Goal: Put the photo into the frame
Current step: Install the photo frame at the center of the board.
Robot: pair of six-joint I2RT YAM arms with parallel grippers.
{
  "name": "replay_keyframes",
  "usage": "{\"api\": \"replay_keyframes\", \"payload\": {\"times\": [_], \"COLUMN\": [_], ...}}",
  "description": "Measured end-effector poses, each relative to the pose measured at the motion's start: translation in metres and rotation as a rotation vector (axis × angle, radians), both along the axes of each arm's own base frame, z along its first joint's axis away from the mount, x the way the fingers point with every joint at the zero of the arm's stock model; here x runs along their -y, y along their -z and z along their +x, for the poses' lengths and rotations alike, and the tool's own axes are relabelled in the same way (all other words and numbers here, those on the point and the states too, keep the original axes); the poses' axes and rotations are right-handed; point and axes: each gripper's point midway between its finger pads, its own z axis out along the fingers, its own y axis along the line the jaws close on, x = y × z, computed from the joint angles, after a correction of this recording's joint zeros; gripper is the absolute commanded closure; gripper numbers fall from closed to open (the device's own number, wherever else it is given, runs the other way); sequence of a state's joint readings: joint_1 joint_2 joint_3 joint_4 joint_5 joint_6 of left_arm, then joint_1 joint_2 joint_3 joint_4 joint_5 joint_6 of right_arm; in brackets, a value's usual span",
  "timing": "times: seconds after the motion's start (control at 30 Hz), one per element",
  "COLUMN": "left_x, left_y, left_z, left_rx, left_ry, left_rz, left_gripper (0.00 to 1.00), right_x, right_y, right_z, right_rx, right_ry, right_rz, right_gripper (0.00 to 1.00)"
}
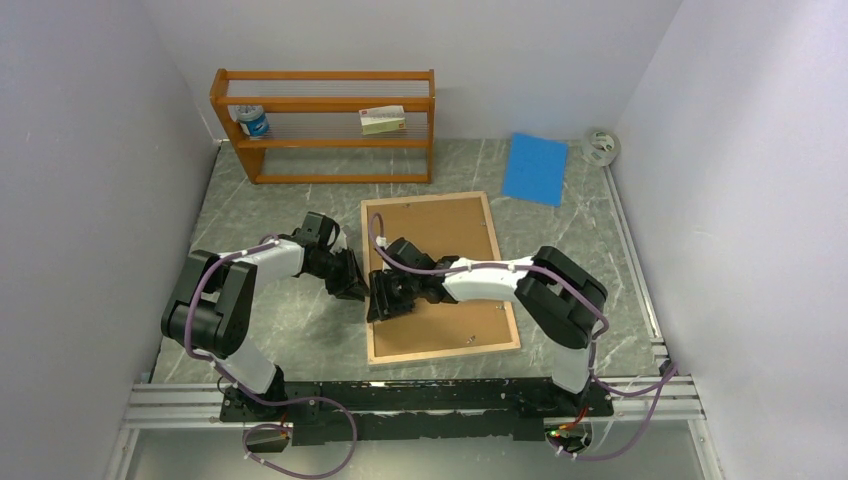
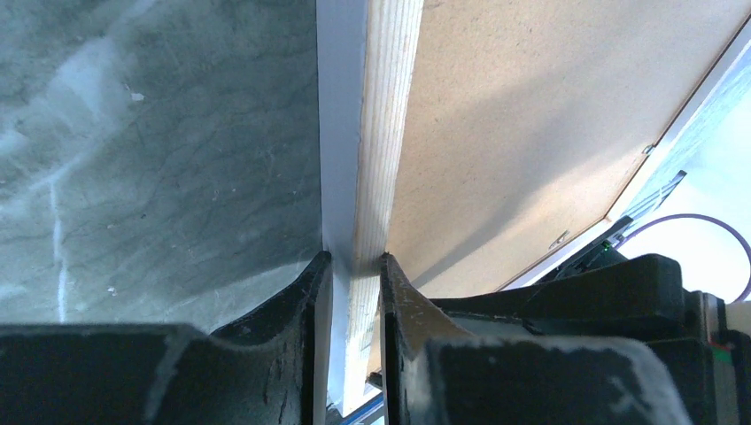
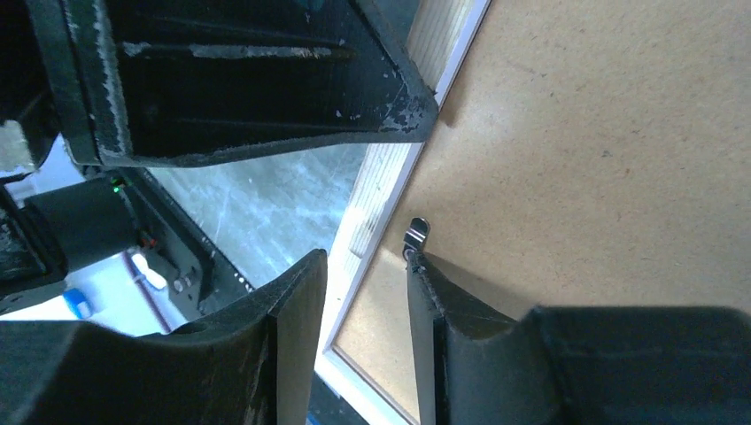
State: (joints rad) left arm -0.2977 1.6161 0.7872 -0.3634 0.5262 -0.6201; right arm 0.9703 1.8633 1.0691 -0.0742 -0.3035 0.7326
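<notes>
Top external view: the frame [image 1: 445,353] lay reverse up, long axis 12 to 6 o'clock, backing board [image 1: 440,225] inside. My left gripper [image 1: 356,288] pinched its 9 o'clock rail. My right gripper [image 1: 388,300], narrowly parted, sat beside it at a metal tab [image 3: 416,232]. I saw no photo.

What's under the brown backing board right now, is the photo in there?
Only the backing board shows, seated in the frame, wood reverse up. Anything beneath it, photo or glass, is covered.
</notes>
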Motion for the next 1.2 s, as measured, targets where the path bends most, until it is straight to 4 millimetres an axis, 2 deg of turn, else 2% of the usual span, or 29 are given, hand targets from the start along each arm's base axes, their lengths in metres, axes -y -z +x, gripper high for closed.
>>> {"api": "replay_keyframes", "payload": {"times": [0.27, 0.43, 0.83, 1.03, 1.2], "left_x": [0.0, 0.0, 0.0, 0.0, -0.001], "left_y": [0.0, 0.0, 0.0, 0.0, 0.0], "left_z": [0.0, 0.0, 0.0, 0.0, 0.0], "left_rx": [0.0, 0.0, -0.001, -0.002, -0.002], "left_ry": [0.0, 0.0, -0.001, -0.001, -0.002], "left_rz": [0.001, 0.001, 0.004, 0.005, 0.006], "left_gripper": [0.95, 0.95, 0.95, 0.95, 0.95], "right_x": [0.002, 0.001, -0.009, -0.013, -0.014], "right_y": [-0.001, -0.001, -0.001, -0.001, -0.001], "right_z": [0.021, 0.023, 0.012, -0.001, -0.003], "right_rx": [0.126, 0.139, 0.127, 0.102, 0.099], "right_ry": [0.046, 0.038, -0.05, -0.112, -0.121], "right_rz": [-0.041, -0.034, 0.021, 0.05, 0.054], "right_gripper": [0.56, 0.59, 0.64, 0.64, 0.6]}}
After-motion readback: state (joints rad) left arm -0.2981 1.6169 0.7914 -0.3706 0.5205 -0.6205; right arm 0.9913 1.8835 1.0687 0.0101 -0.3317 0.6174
